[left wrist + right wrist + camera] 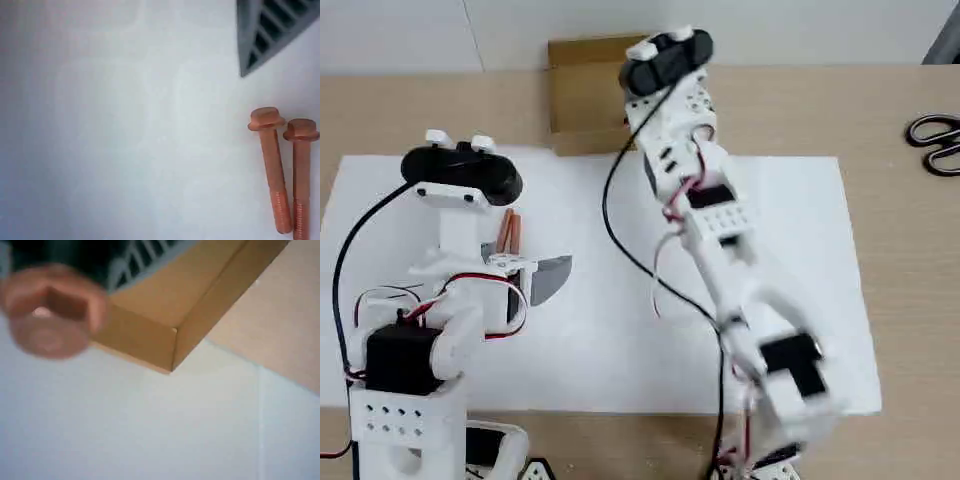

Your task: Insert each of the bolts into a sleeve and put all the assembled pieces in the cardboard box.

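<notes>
Right wrist view showed right gripper [75, 290] clamped on a copper piece [47, 315] by the cardboard box [140, 342]; left gripper [530, 270] gaped near two bolts [272, 170].

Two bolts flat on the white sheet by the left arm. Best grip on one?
Probably from straight above, across the smooth shank just under the flanged head of this bolt. It lies flat, and its neighbour nearly touches it at the threaded ends; the gap between them is widest by the heads.
</notes>
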Tool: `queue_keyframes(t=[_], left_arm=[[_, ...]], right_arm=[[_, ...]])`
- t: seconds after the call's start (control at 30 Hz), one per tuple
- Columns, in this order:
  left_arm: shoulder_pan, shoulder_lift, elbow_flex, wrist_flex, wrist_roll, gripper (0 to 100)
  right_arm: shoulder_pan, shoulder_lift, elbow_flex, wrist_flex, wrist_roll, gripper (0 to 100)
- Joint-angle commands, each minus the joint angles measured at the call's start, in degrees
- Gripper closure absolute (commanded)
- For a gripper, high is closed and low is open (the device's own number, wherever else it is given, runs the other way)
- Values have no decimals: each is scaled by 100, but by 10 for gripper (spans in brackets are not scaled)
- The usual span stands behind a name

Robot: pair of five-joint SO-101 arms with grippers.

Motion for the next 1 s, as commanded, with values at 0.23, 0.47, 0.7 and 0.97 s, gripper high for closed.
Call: queue_keyframes(t=[0.23, 0.47, 0.7, 0.97], left_arm=[[0, -62, 286, -255, -26, 685], [26, -62, 338, -316, -26, 686], [26, -62, 338, -316, -26, 686], [26, -62, 338, -316, -26, 686]], right_arm=[[40, 2747, -2989, -198, 70, 987], [40, 3178, -3112, 119, 79, 893], [40, 3169, -3121, 453, 79, 839], [207, 3152, -3376, 646, 79, 839]])
